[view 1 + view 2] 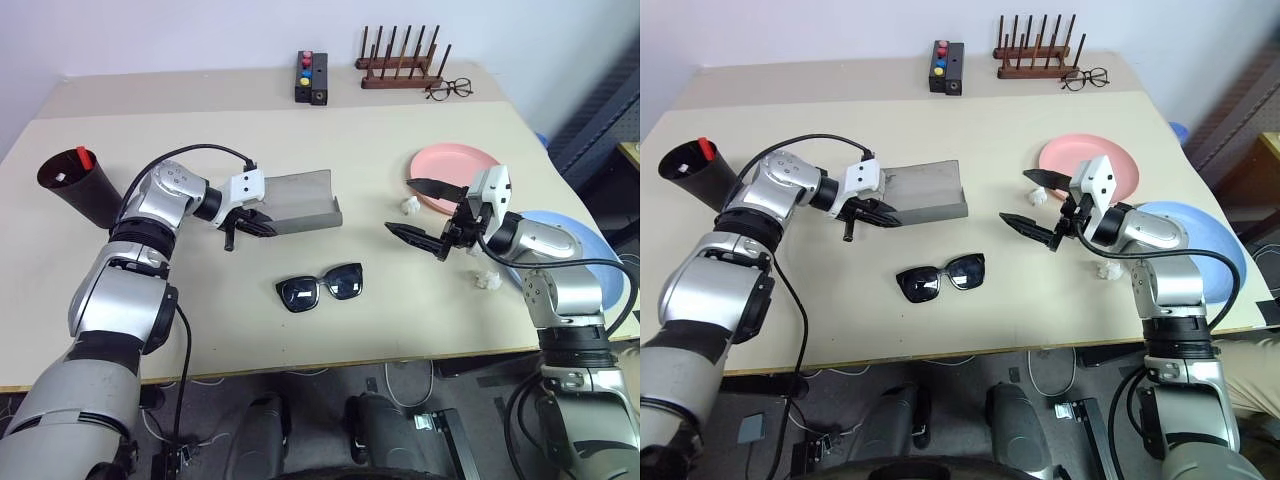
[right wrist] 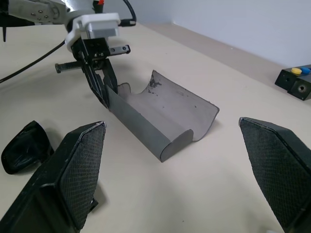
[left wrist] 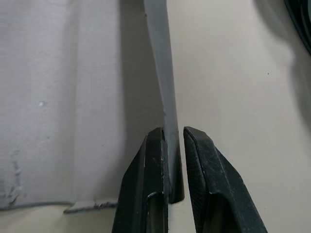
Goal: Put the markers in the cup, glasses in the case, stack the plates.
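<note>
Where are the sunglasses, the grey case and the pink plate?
sunglasses (image 1: 320, 288): left eye view, on the bridge between the lenses.
grey case (image 1: 300, 193): left eye view, on its open inner surface.
pink plate (image 1: 455, 165): left eye view, on the bare middle.

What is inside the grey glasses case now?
Nothing: the open case shows a bare grey lining. The left gripper pinches its wall. The sunglasses lie on the table, outside it.

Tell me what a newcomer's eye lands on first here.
The left claw pinching the wall of the open grey case at mid-table draws the eye first. Just in front of it lie the black sunglasses, not yet in the case. On the right, the right claw hangs wide open beside the pink plate.
</note>
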